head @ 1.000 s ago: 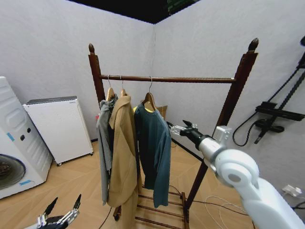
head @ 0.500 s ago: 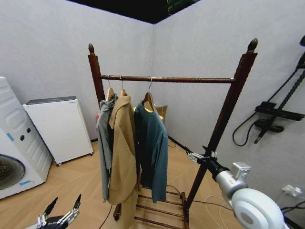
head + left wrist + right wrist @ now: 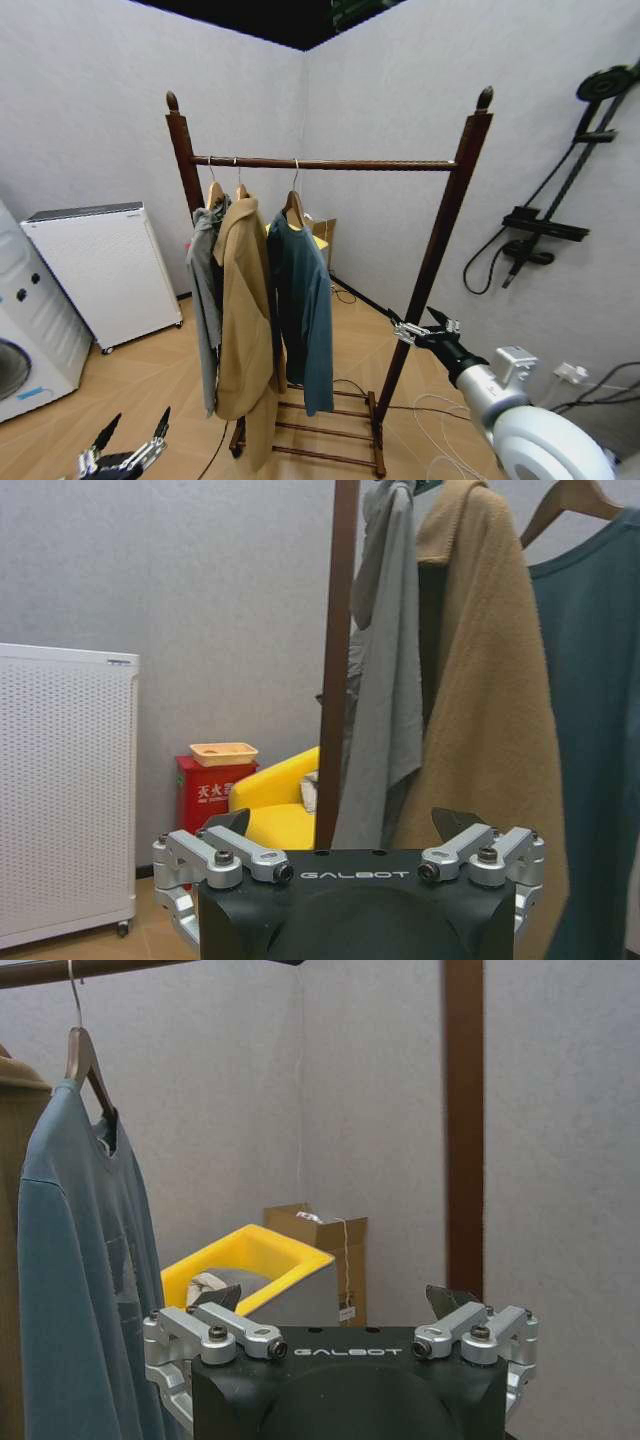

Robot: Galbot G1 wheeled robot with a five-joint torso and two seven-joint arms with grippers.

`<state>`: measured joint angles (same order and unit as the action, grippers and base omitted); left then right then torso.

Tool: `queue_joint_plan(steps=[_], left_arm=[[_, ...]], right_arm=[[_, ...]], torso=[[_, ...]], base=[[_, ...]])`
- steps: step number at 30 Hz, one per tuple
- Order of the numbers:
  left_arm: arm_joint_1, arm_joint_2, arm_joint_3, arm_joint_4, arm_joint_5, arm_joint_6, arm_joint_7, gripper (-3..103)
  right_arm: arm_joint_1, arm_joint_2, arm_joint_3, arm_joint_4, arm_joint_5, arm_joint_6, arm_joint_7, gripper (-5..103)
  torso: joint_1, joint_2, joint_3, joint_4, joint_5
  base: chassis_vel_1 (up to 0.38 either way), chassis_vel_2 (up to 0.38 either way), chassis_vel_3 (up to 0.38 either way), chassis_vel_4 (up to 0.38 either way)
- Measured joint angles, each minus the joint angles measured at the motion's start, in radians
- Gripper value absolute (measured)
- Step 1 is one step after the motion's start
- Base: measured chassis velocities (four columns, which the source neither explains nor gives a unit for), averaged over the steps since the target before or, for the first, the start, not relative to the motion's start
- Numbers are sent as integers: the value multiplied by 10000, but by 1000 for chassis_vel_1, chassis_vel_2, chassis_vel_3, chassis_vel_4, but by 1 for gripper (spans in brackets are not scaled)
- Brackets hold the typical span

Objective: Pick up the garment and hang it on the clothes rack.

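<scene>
The dark teal garment [image 3: 297, 300] hangs by its wooden hanger [image 3: 293, 208] on the top bar of the clothes rack [image 3: 330, 164], rightmost of three garments, beside a tan coat [image 3: 243, 310] and a grey garment [image 3: 205, 290]. My right gripper [image 3: 425, 327] is open and holds nothing. It is low, in front of the rack's right post [image 3: 440, 230] and apart from the garment. The right wrist view has the garment [image 3: 80, 1260] off to one side of the open right gripper [image 3: 333, 1295]. My left gripper [image 3: 126, 452] rests open at the bottom left; the left gripper [image 3: 340, 825] faces the hanging clothes.
A washing machine [image 3: 20, 350] and a white appliance [image 3: 100, 265] stand at the left wall. A shower fixture with a hose [image 3: 535, 235] hangs on the right wall. Cables [image 3: 430, 410] lie on the floor by the rack's base. Behind the rack sit a yellow bin [image 3: 250, 1260] and a cardboard box [image 3: 320, 1230].
The right arm has drawn back from the garment and dropped low near the right post. The whole head picture has shifted left, so the camera moved. The garment stays hanging.
</scene>
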<state>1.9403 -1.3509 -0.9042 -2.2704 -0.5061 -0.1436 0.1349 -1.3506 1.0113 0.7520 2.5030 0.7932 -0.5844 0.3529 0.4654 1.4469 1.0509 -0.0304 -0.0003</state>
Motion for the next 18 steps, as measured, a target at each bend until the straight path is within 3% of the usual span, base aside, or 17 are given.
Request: queue_joint_plan(steps=[13, 15, 18], left_arm=[[0, 0, 0, 0, 0, 1, 4, 100], [0, 0, 0, 1, 0, 0, 1, 100], [1, 0, 0, 0, 0, 0, 1, 100]], right_arm=[[-181, 225, -274, -15, -259, 27, -15, 100], [-180, 237, -293, -14, -288, 60, -76, 100], [-234, 317, -341, -16, -529, 358, -645, 100]], torso=[[1, -1, 0, -1, 9], [-1, 0, -1, -1, -3], [-8, 5, -3, -1, 5]], base=[[57, -272, -276, 53], [38, -320, -286, 63], [13, -232, -298, 0]])
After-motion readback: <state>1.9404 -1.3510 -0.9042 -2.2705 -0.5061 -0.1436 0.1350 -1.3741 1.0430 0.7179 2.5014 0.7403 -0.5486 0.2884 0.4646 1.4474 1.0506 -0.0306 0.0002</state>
